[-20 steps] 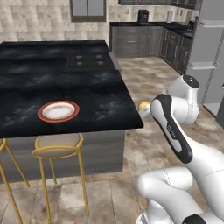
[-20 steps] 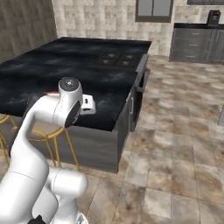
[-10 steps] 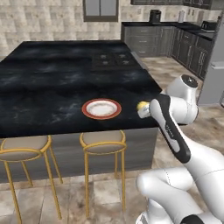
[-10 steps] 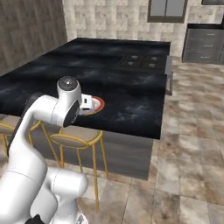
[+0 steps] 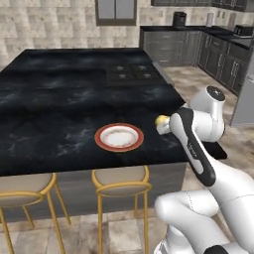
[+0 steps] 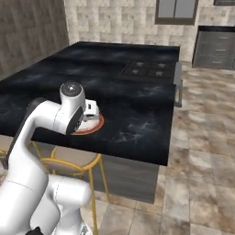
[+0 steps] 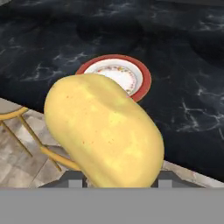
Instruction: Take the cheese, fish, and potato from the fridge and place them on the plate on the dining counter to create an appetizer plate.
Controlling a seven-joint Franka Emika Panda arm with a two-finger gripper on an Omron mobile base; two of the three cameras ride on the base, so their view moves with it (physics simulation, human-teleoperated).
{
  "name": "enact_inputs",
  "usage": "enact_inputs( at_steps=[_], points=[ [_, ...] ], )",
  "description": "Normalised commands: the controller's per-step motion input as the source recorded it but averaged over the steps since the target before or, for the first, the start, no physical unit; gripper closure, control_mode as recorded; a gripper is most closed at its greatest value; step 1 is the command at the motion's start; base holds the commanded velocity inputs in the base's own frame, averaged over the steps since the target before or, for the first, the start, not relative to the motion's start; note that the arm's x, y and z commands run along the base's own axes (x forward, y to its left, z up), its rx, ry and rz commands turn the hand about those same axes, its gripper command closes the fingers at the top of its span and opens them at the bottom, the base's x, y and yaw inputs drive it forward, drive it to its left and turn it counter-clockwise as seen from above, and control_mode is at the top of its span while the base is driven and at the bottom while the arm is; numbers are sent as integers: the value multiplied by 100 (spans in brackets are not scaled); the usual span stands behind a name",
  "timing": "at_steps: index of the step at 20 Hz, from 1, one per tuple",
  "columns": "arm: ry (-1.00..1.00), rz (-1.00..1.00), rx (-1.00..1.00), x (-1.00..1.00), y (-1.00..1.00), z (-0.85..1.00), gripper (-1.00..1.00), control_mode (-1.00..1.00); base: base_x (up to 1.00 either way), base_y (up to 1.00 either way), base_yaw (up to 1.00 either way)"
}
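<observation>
Gripper: the gripper is closed around the potato, held above the near edge of the tabletop.
Potato: yellowish-brown lump, seen in the left base view as a small yellow shape beside the arm's wrist, to the right of the plate.
Plate: the plate, red-rimmed with a white centre, lies flat near the tabletop's near edge, with nothing on it.
Tabletop: the dining counter, black with white veins.
Stools: two gold-framed stools stand below the edge.

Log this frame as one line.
phase: carry | hand: shut on potato | plate: bare, on counter | potato: beside plate, not yet over it | next: likely place on plate
</observation>
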Motion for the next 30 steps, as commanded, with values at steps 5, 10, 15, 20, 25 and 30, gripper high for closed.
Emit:
enact_inputs(
  at_steps=[5, 10, 15, 20, 25, 30],
  points=[
    [0, 0, 0, 0, 0, 0, 100, 100, 87, 1, 0],
    [0, 0, 0, 0, 0, 0, 100, 100, 93, 29, 0],
    [0, 0, 0, 0, 0, 0, 100, 100, 89, 42, 0],
    [5, 0, 0, 29, 14, -19, 100, -100, 49, 24, 0],
    [17, 0, -1, 58, 45, -59, 100, -100, 0, 0, 0],
    [21, 0, -1, 49, 47, -62, 100, -100, 0, 0, 0]
  ],
)
